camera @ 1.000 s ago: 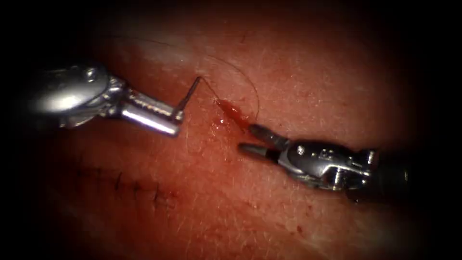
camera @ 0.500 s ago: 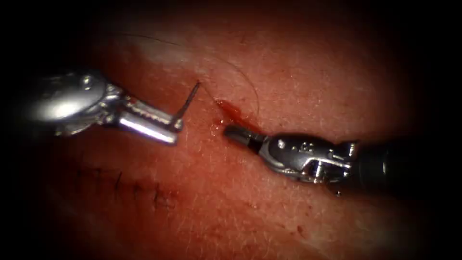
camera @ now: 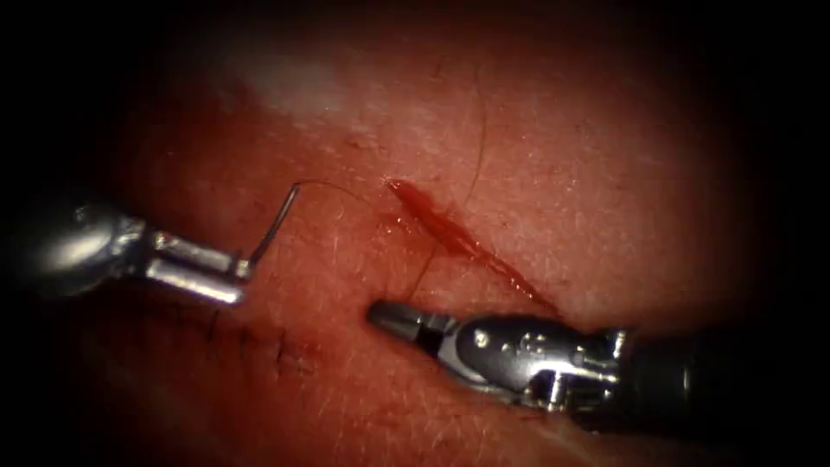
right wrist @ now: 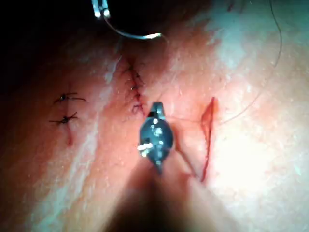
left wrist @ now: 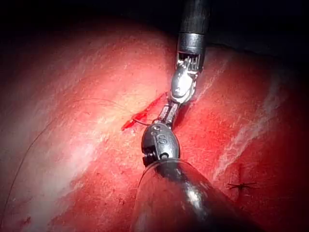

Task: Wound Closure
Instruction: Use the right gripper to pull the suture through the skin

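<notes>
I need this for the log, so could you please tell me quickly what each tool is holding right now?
Left tool: shut on the needle near one end, needle out of the tissue.
Right tool: shut on the thread, left of the cut.

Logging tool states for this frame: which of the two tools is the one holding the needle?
The left tool. Its jaws are shut on one end of the curved needle, which stands free of the tissue, left of the cut. The right tool is shut, needle-free.

The curved steel needle [camera: 275, 223] is held left of the short slanting cut [camera: 458, 238] by the left arm's two-jawed tool [camera: 244, 268], clear of the pork-belly tissue [camera: 605, 173]. The right arm's two-jawed tool [camera: 385, 316] is placed below the cut, with the thin dark thread [camera: 424, 275] running between them.
</notes>
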`<state>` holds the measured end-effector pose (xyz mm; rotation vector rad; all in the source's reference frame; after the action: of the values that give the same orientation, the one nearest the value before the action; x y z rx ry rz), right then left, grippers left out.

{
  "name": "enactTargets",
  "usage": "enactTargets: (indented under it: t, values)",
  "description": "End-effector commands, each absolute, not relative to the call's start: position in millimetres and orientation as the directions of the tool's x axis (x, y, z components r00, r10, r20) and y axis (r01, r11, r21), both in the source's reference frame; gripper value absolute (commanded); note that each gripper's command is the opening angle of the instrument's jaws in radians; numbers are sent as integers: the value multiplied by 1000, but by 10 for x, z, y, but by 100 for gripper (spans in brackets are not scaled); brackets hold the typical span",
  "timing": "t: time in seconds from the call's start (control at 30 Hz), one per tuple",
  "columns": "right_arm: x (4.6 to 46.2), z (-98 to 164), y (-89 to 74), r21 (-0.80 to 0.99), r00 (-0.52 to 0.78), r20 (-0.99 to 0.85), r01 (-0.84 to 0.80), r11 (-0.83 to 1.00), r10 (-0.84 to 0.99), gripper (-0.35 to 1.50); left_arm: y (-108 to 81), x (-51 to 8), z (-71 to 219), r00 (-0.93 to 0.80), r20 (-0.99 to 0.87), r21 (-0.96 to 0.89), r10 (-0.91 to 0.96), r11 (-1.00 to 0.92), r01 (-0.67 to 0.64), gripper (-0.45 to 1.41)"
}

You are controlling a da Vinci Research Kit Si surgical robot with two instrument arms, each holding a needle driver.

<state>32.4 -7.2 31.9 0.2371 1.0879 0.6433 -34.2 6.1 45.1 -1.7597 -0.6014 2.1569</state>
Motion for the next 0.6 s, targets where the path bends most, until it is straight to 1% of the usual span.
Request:
enactTargets:
  t: [0.03, 0.2, 0.23, 0.3, 0.33, 0.37, 0.43, 0.5, 0.6]
  values:
    - [339, 310, -89, 490, 305, -745, -353, 797, 593, -35, 55, -347, 461, -205, -854, -492, 477, -870, 27, -45]
    - [352, 293, -91, 500, 290, -751, -338, 798, 593, -35, 53, -350, 474, -196, -857, -485, 476, -875, -2, -45]
    - [352, 293, -89, 492, 284, -753, -355, 794, 594, -23, 55, -351, 476, -195, -857, -485, 477, -875, -7, -45]
    - [350, 296, -84, 474, 275, -760, -384, 792, 589, 41, 58, -349, 476, -195, -856, -484, 480, -875, -27, -45]
    - [348, 298, -82, 463, 276, -763, -397, 792, 584, 79, 58, -348, 476, -193, -855, -485, 481, -874, -30, -45]
    - [346, 300, -80, 459, 275, -764, -406, 790, 584, 96, 59, -346, 476, -190, -855, -485, 483, -874, -38, -45]
    - [334, 305, -73, 433, 285, -769, -425, 795, 571, 116, 62, -334, 474, -184, -855, -479, 484, -875, -75, -45]
    - [318, 308, -69, 404, 300, -778, -435, 805, 553, 118, 64, -316, 474, -181, -853, -478, 490, -872, -110, -45]
    - [304, 310, -66, 373, 317, -791, -430, 822, 524, 115, 65, -296, 476, -195, -848, -474, 492, -870, -134, -45]
